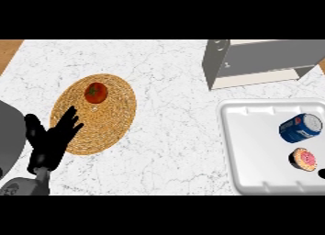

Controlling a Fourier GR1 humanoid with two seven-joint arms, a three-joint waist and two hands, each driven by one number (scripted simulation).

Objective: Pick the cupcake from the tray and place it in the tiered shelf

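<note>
Bright, even light; faint soft shadows.

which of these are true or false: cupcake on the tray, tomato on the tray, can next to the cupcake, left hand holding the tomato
The cupcake sits on the white tray: true.
The tomato is on the tray: false; it lies on the woven mat.
A blue can lies on the tray next to the cupcake: true.
The left hand holds the tomato: false; it is open at the mat's lower left edge, apart from the tomato.
</note>
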